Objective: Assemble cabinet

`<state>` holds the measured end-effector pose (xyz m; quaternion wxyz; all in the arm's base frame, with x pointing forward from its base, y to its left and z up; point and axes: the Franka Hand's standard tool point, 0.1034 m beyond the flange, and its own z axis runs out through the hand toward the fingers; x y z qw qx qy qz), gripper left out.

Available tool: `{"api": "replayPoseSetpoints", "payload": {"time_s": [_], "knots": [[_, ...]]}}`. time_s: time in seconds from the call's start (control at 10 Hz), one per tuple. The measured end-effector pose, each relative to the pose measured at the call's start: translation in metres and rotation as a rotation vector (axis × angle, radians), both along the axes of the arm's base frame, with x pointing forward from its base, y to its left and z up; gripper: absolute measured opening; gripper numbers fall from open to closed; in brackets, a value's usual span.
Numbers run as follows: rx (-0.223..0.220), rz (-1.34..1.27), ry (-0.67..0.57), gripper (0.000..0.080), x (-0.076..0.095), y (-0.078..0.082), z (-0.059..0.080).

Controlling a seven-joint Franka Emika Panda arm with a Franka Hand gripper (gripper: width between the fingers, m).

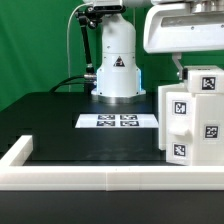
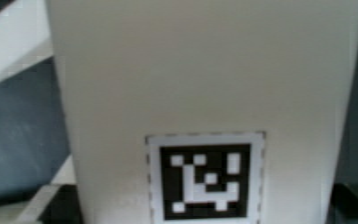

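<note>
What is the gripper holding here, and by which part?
It seems to grip the white block on top of the cabinet by its opposite sides; the fingers show at the sides of the block.

A robotics laboratory test bench: a white robot arm's base is bolted at the far edge of a black desk, backed by a green curtain. The marker board lies mid-desk, and a low white border frame lines the near edge.

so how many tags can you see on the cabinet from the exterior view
4 tags on the cabinet: one on the top piece, two stacked on the face toward the exterior view's left, one on the other face. Hidden sides may carry more.
</note>
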<state>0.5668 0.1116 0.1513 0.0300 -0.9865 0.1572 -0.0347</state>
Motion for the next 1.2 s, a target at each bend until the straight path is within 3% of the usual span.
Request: {"api": "replayPoseSetpoints", "payload": {"time_s": [1.2], "knots": [[0.085,-0.809,0.030,0.0563,0.0014,-0.0074,0.0007]]}}
